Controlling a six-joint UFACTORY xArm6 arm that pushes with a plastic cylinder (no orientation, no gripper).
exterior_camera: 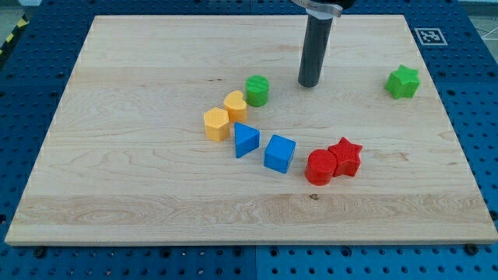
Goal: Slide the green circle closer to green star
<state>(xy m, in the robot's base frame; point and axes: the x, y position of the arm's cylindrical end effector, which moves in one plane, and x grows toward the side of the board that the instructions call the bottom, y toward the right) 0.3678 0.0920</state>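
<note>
The green circle point(257, 90) sits on the wooden board a little above the middle. The green star point(403, 82) lies far off at the view's right, near the board's right edge. My tip point(310, 83) rests on the board just to the right of the green circle, with a small gap between them, and well to the left of the green star. The dark rod rises from it to the view's top.
Two yellow blocks point(236, 106) point(216, 124) lie just below and left of the green circle. A blue triangle point(246, 140) and blue cube point(279, 153) lie below them. A red cylinder point(320, 166) and red star point(345, 156) touch at the lower right.
</note>
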